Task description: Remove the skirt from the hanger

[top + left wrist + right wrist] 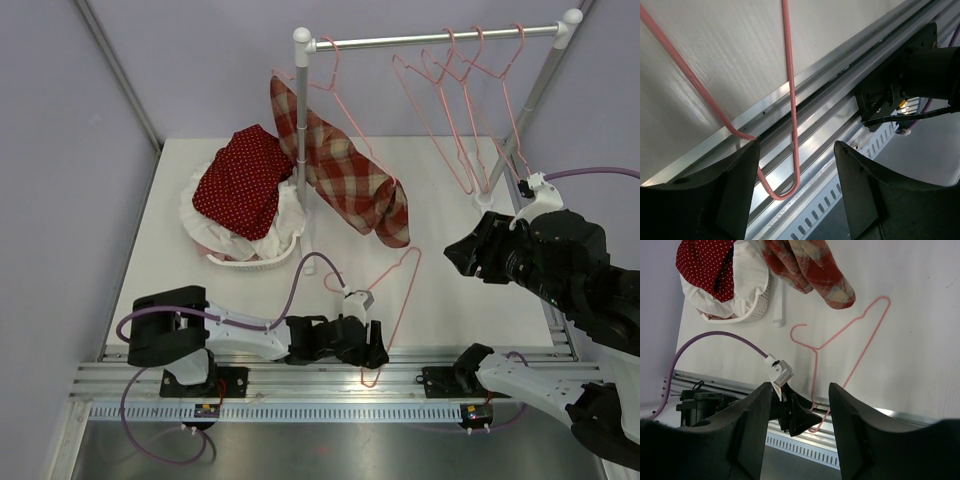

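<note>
The plaid skirt [345, 165] hangs at the left end of the rack [440, 40], toward the counter's far edge and well apart from both grippers. At the near edge, the left gripper [796, 150] has its fingers spread astride a corner of a pink hanger [792, 100] (bare wire). The right gripper [800, 390] is also spread, near the right edge.
</note>
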`<state>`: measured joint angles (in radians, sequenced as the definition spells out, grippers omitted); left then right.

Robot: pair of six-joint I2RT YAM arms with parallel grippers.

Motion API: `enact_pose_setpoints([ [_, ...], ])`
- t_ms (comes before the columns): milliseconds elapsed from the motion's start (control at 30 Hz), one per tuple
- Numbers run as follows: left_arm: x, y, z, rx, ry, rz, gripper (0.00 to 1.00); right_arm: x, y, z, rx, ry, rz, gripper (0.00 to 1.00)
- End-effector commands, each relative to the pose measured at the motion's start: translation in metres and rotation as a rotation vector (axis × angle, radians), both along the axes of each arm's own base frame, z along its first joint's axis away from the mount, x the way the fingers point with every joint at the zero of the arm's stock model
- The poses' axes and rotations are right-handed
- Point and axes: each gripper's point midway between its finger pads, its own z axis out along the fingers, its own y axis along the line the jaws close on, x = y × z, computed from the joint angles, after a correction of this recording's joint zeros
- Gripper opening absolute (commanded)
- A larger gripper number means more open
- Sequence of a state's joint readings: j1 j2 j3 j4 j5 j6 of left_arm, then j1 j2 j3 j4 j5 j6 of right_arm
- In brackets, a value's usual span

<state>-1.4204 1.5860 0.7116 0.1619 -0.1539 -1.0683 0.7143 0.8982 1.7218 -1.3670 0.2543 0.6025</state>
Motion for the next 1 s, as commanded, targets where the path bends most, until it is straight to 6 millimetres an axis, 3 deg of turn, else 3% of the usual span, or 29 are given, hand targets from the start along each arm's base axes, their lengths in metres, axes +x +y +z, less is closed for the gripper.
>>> enact_pose_setpoints([
  [0,-0.003,-0.011,0.021,-0.041,-0.005,0.044,0.64,-0.01,-0.016,-0.023,-0.102,0.081,-0.024,0.57],
  [233,-0.019,0.009,0.004,0.051,0.005,0.101,0.64,-0.011,-0.015,-0.027,-0.094,0.088,-0.018,0.57],
  [400,-0.009,0.016,0.002,0.032,-0.026,0.159,0.64,-0.012,-0.013,-0.03,-0.089,0.094,-0.006,0.56],
  [633,0.003,0.0,-0.009,0.033,-0.047,0.163,0.64,-0.012,-0.01,-0.03,-0.086,0.096,0.004,0.55],
  [800,-0.004,-0.017,-0.019,0.022,-0.005,0.114,0.63,-0.011,-0.011,-0.032,-0.099,0.097,0.003,0.55],
  [867,-0.005,-0.018,-0.023,0.021,0.007,0.107,0.6,-0.011,-0.011,-0.032,-0.102,0.095,0.002,0.55],
  [967,-0.004,-0.019,-0.025,0.003,0.025,0.111,0.29,-0.009,-0.01,-0.033,-0.107,0.096,0.004,0.55],
])
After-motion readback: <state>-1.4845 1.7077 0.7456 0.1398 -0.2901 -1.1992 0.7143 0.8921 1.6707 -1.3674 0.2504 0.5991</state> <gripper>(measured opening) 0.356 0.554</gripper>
